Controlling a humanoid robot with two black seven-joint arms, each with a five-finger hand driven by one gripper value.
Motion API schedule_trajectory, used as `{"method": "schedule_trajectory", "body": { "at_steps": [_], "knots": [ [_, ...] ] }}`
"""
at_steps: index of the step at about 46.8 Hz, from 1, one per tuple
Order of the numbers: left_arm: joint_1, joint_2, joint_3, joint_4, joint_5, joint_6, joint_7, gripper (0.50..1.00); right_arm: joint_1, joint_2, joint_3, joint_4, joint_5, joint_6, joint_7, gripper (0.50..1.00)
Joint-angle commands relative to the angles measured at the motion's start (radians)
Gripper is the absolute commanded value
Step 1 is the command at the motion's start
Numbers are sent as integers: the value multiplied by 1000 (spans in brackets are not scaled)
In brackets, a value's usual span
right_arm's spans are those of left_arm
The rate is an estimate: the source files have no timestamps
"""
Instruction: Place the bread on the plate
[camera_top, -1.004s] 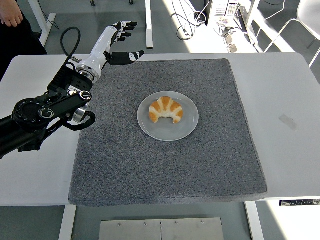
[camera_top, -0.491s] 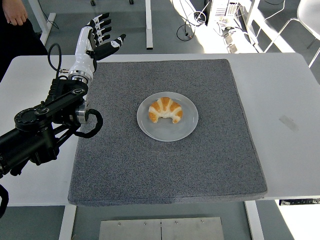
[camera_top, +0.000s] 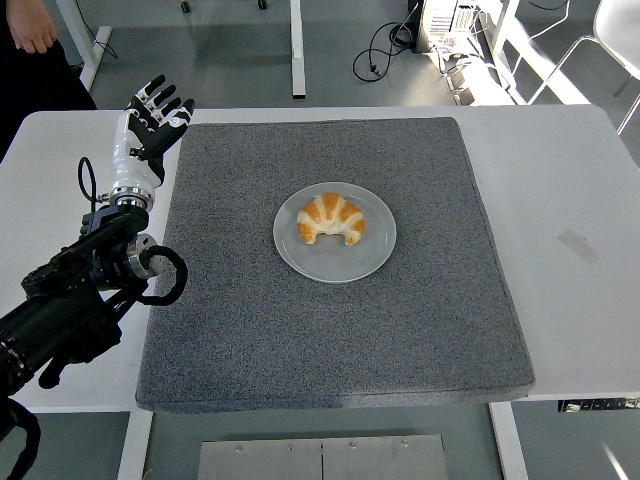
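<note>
While the croissant already lies on its plate, the scene reads like this, largest thing first:

Table (camera_top: 580, 180): white, filling the width of the head view, its near edge low in the picture.

Mat (camera_top: 330, 330): a grey, speckled rectangle laid over the middle of the table; white table surface shows to its left and right.

Left arm (camera_top: 75, 300): black, jointed, coming in from the lower left edge, lying over the white strip of table beside the mat's left edge, with a black cable loop at its joint.

Person (camera_top: 30, 30): only a dark sleeve and a hand show at the top left corner, beyond the table's far edge, well apart from the robot.

Plate (camera_top: 334, 232): round, pale and translucent, resting flat on the mat near its centre.

Left hand (camera_top: 148, 115): white and black, raised at the mat's far left corner, fingers spread apart and holding nothing, well apart from the plate.

Croissant (camera_top: 331, 219): golden with pale bands, crescent-shaped, ends pointing toward the near edge, sitting on the plate's far half, inside its rim.
</note>
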Motion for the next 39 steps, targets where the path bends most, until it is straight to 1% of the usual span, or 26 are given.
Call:
{"method": "schedule_trajectory", "body": {
  "at_steps": [1,5,10,13,26,39],
  "knots": [
    [-1,-18,0,36,-13,-39,-2,755,0,0,0,0,0,0,0,1000],
    [-2,-26,-10,74,-39,-76,-12,755,0,0,0,0,0,0,0,1000],
    [-2,-26,-46,105,-79,-151,-22,755,3,0,0,3,0,0,1,1000],
    [-2,-28,-61,120,-86,-174,-22,755,3,0,0,5,0,3,1,1000],
    [-1,-51,-72,128,-112,-205,-22,755,5,0,0,2,0,2,1,1000],
    [-1,-55,-69,128,-122,-205,-22,755,-6,0,0,0,0,0,1,1000]
  ]
}}
